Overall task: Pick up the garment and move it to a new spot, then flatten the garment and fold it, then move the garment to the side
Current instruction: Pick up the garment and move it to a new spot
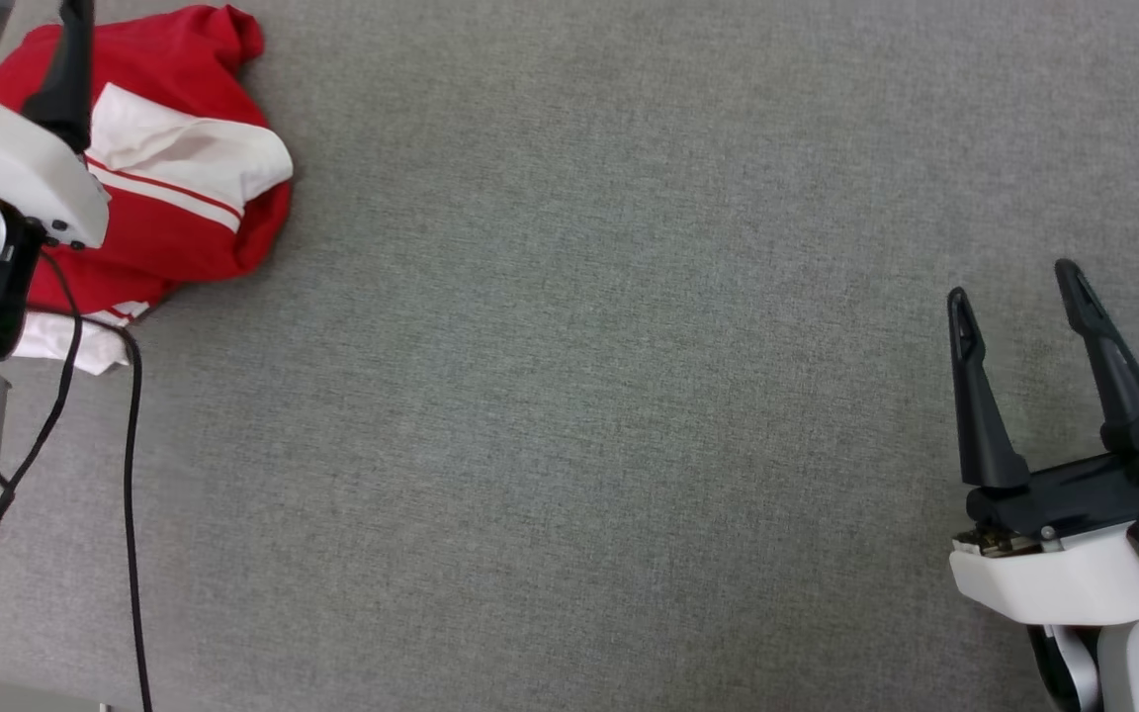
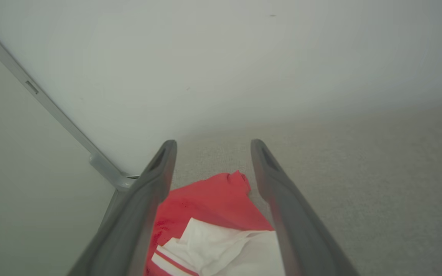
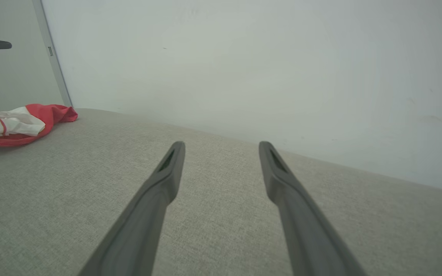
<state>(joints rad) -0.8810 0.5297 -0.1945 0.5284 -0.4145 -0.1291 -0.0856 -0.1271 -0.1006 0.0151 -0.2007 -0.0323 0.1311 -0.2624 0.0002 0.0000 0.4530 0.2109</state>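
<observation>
The left claw (image 2: 213, 143) hangs spread above the garment (image 2: 209, 199), its fingers framing the red heap, likely set to drop and pinch it. The garment lies bunched at the desk's (image 1: 569, 396) far left corner by the wall (image 2: 221, 57). The right claw (image 1: 1014, 287), spread and empty, rests well apart, probably kept for flattening.

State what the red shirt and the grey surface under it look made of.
Red shirt: soft knit fabric, probably cotton or a blend, matte; it lies crumpled in loose folds. Grey surface: woven upholstery-like cloth, matte, with a fine visible weave in the right wrist view.
</observation>
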